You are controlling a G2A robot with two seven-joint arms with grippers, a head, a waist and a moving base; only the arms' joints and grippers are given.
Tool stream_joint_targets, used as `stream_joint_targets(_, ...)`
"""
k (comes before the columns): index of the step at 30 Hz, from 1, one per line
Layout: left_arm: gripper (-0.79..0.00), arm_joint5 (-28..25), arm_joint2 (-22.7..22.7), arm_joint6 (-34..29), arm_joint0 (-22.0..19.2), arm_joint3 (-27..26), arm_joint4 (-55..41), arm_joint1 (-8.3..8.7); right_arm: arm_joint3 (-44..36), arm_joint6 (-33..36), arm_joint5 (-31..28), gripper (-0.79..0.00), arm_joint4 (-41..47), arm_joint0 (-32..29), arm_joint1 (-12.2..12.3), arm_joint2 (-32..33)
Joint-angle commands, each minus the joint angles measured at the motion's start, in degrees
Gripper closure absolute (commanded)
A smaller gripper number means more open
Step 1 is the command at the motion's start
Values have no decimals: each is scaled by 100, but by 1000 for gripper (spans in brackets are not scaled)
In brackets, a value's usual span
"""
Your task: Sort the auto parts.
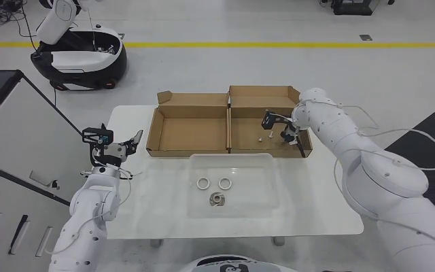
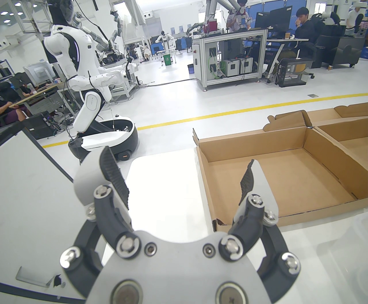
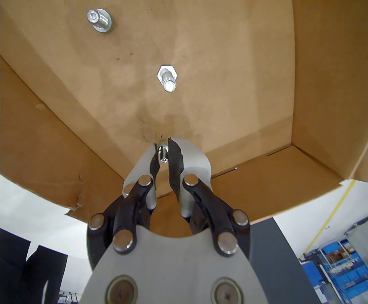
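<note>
I have the right gripper (image 3: pixel 164 155) down inside the right-hand brown cardboard box (image 1: pixel 248 129), at the upper right of the top view. Its jaws are drawn narrow and pinch a small silver threaded bolt (image 3: pixel 163 152) between the black pads (image 3: pixel 175 161), just above the box floor. Two more parts lie on that floor, apart from each other: a silver hex-headed bolt (image 3: pixel 167 77) standing on its head, nearer the gripper, and a silver flanged bolt (image 3: pixel 99 18) farther off.

The left-hand brown cardboard box (image 1: pixel 190 132) sits touching the right one, in the upper middle of the top view.

My left gripper (image 2: pixel 178 155) hangs over the white table (image 1: pixel 136 204) at the left of the top view, beside the left box. Its jaws are spread wide and hold nothing.

At the centre of the top view, just below the boxes, is a clear plastic tray (image 1: pixel 265 197). In it lie two white rings (image 1: pixel 202 183) (image 1: pixel 225 183) side by side, and close below them a round grey metal part (image 1: pixel 217 198).
</note>
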Motion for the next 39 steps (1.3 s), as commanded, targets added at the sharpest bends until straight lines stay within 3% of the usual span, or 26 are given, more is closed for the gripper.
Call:
stream_joint_targets(1, -785, 0, 0, 0, 0, 0, 0, 0, 39, -31, -6, -265, -9, 3, -24, 14)
stream_joint_targets(8, -785, 0, 0, 0, 0, 0, 0, 0, 173, -146, -105, -376, 29, 74, -93, 106)
stream_joint_targets(10, -785, 0, 0, 0, 0, 0, 0, 0, 199, -231, -138, -514, 56, 122, -96, 149)
stream_joint_targets(11, -785, 0, 0, 0, 0, 0, 0, 0, 217, -293, -154, -693, 78, 168, -92, 181)
stream_joint_targets(12, -785, 0, 0, 0, 0, 0, 0, 0, 231, -349, -176, -785, 81, 197, -86, 202)
stream_joint_targets(20, -785, 0, 0, 0, 0, 0, 0, 0, 323, -982, -695, -785, 341, 481, 96, 501)
stream_joint_targets(28, -785, 0, 0, 0, 0, 0, 0, 0, -148, -1725, -1045, -785, 807, 493, 496, 875)
stream_joint_targets(34, -785, 0, 0, 0, 0, 0, 0, 0, -1419, -1866, -1045, -785, 1505, 229, 1131, 1254)
stream_joint_targets(39, -785, 0, 0, 0, 0, 0, 0, 0, -2924, -1577, -1045, -785, 2466, -306, 1925, 1829)
